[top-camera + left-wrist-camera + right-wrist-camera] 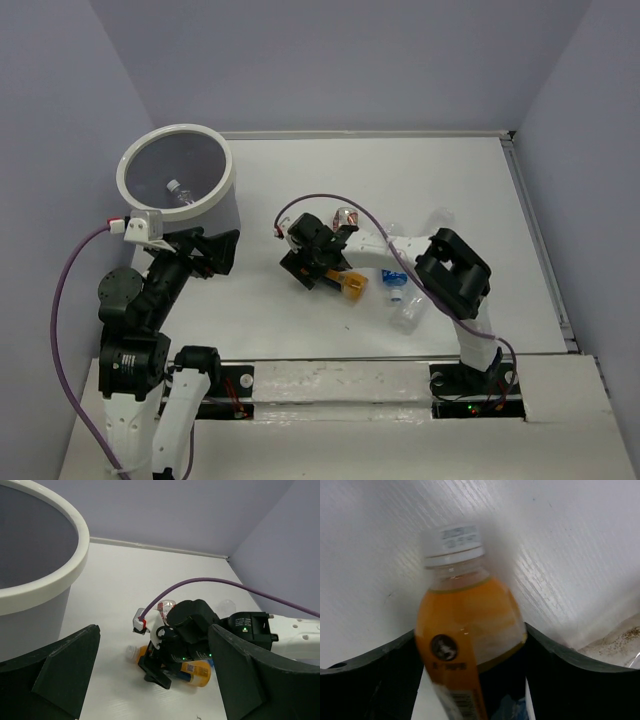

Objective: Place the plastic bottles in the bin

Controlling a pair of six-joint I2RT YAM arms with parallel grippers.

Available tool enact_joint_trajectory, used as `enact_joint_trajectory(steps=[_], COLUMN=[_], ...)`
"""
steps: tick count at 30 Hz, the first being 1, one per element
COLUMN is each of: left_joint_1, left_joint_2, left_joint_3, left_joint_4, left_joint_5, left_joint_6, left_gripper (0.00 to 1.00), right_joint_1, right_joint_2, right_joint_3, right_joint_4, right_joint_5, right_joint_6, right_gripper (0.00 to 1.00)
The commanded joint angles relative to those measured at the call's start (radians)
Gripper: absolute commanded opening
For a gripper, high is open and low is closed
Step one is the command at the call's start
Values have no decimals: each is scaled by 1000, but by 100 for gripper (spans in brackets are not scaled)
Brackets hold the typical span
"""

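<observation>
Right pincer: my right gripper [318, 262] is reached out to the left of its base. Its fingers are closing around the yellow-orange bottle [466, 645], low on the body, with the white cap pointing away.

Left pincer: my left gripper [152, 630] is released, its fingers spread wide with nothing between them. It is parked just on the near side of the bin [175, 130].

Bottles: one clear bottle [180, 192] already lies inside the bin at far left. The blue-labelled bottle [393, 279] and another clear bottle [408, 312] lie just right of the yellow-orange one. The red-capped bottle [347, 215] lies just beyond it.

Slip risk: the body is round and smooth and I am closing on it off-centre, so I judge it could pivot or slide out as I lift.

Knock risk: a careless lift could roll the neighbouring bottles away, because they are so near.

Collision risk: my path to the bin runs toward the left arm, so I would keep that arm clear.

Rim risk: the bin wall is tall. If I carry too low, the bottle strikes the rim and drops outside.
</observation>
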Motion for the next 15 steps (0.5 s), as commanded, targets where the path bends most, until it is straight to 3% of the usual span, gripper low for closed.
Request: enact_joint_trajectory(steps=[1, 3, 4, 9, 15], left_joint_1=[0, 2, -1, -14, -37], left_joint_2=[-10, -10, -12, -20, -36], left_joint_3=[38, 52, 55, 86, 216], left_joint_4=[12, 12, 12, 14, 69], left_joint_5=[38, 36, 36, 29, 32], left_joint_6=[27, 27, 27, 15, -40], left_gripper=[99, 99, 99, 99, 98], right_joint_1=[40, 60, 60, 78, 78], right_joint_2=[4, -7, -15, -123, -242], right_joint_3=[87, 105, 120, 165, 292], right_joint_4=[-15, -17, -14, -8, 118], right_joint_5=[52, 55, 55, 36, 1], right_joint_6=[-2, 21, 33, 112, 153], right_gripper=[74, 66, 56, 49, 48])
